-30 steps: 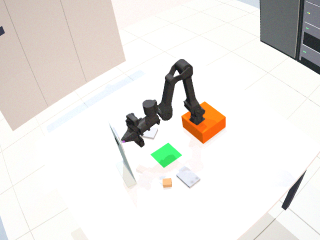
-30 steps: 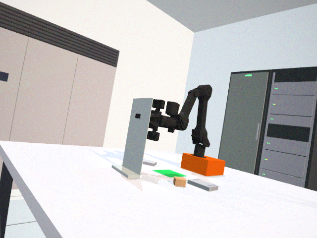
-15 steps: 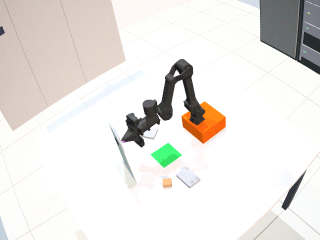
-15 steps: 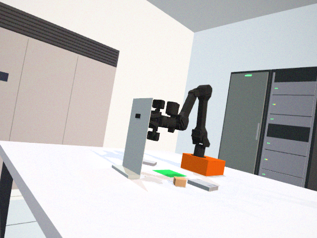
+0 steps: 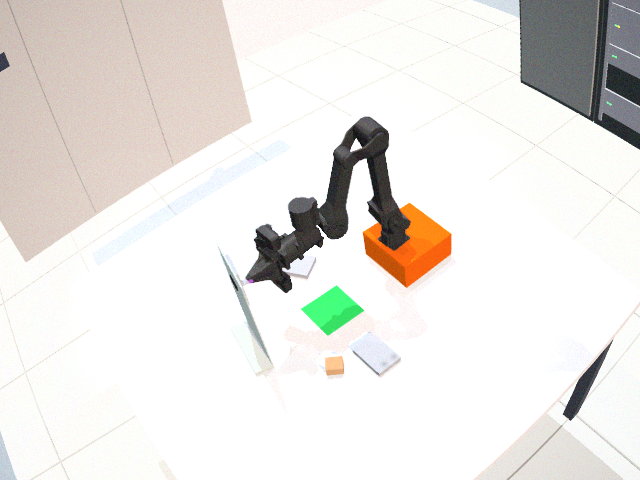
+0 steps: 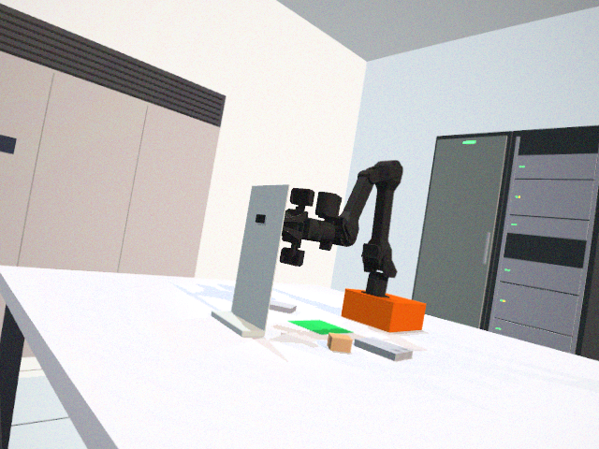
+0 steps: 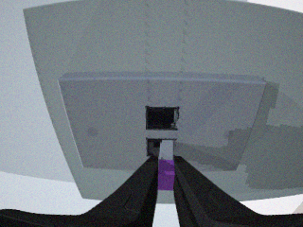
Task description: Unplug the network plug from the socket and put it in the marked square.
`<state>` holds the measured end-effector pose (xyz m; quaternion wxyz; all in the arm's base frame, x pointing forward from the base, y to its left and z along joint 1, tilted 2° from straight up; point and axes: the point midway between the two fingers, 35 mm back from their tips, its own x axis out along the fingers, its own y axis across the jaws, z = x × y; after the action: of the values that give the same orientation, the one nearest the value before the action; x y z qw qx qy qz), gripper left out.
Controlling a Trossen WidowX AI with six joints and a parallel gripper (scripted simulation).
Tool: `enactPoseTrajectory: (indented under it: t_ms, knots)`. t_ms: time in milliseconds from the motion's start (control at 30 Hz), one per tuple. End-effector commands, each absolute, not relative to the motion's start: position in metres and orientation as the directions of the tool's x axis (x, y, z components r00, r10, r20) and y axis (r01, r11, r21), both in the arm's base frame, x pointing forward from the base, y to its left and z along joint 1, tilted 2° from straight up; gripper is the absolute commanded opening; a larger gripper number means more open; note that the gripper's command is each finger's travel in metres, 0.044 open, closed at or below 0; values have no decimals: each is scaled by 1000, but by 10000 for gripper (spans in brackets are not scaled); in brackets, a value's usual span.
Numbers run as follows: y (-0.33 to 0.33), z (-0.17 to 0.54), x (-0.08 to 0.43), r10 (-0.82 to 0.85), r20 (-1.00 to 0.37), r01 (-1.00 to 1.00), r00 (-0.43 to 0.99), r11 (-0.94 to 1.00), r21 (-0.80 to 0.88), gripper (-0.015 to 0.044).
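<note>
The upright panel (image 5: 248, 308) (image 6: 255, 270) (image 7: 213, 33) has a grey faceplate (image 7: 114, 109) with two dark openings, one above the other. The plug (image 5: 250, 281) (image 7: 166, 181) has a purple rear and a pale front part that reaches to the lower opening (image 7: 152, 148); how deep it sits is hidden. My gripper (image 5: 249, 280) (image 7: 166, 163) is shut on the plug, with a finger on its left and right sides. In the exterior view the panel hides the plug and fingertips. The tab cannot be made out. The green marked square (image 5: 328, 304) (image 6: 319, 326) lies bare on the table.
An orange block (image 5: 429, 235) (image 6: 367, 309) carries the arm's base. A small tan block (image 5: 334, 365) (image 6: 340, 342) and a grey slab (image 5: 374, 353) (image 6: 382, 347) lie near the square. Another pale slab (image 5: 303, 267) (image 6: 283, 306) lies under the arm.
</note>
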<state>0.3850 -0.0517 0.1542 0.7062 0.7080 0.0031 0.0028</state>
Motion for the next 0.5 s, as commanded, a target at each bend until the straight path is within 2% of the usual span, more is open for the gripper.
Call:
enactPoseTrajectory:
  t_ms: [0,467]
  knots:
    - [-51,153,381,11,-3,3,1000,-7,1000,0]
    - [-49,153,373,11,-3,3,1000,-7,1000,0]
